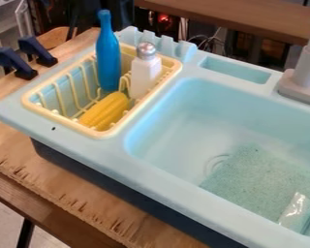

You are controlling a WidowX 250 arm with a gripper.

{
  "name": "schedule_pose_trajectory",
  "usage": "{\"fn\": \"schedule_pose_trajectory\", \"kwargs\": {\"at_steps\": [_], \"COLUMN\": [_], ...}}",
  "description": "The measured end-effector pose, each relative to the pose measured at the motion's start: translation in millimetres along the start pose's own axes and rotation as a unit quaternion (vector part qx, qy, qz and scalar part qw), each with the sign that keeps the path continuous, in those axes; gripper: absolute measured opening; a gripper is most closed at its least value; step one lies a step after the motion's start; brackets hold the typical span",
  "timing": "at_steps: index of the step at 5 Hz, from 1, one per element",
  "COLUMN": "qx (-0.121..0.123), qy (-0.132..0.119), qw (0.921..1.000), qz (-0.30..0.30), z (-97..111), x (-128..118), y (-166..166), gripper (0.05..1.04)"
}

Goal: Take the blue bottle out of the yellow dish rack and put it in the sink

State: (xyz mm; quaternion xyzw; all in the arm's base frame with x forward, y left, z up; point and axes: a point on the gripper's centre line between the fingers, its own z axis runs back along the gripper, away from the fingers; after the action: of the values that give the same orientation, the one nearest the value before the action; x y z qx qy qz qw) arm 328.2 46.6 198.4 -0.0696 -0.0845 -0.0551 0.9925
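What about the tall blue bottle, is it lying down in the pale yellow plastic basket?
No, the bottle stands upright in the basket, beside the yellow toy corn.

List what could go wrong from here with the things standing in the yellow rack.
The blue bottle rises well above the rim of the yellow rack, so a sideways bump could tip it.

The white shaker with the metallic top stands on the rack's sink side; if knocked that way, it might topple toward the basin.

The yellow corn lies close to both, so disturbing it may jostle them.
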Motion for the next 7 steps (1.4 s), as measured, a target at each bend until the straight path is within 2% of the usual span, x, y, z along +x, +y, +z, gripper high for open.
{"fn": "schedule_pose_trajectory", "kwargs": {"at_steps": [1,2,3,4,5,6,7], "qx": [0.004,0.010,-0.004,-0.010,-0.014,0.003,0.028], "qy": [0.028,0.048,0.043,0.048,0.037,0.042,0.032], "qw": [0.9995,0.9985,0.9988,0.9986,0.9990,0.9986,0.9989], "qz": [0.013,0.026,0.022,0.023,0.019,0.032,0.021], "z": [-14,-17,-21,-19,-8,14,35], "x": [2,4,7,5,3,-9,-13], "y": [8,13,10,9,6,-3,-16], "gripper": [0.991,0.940,0.698,0.519,0.409,0.388,0.388]}}
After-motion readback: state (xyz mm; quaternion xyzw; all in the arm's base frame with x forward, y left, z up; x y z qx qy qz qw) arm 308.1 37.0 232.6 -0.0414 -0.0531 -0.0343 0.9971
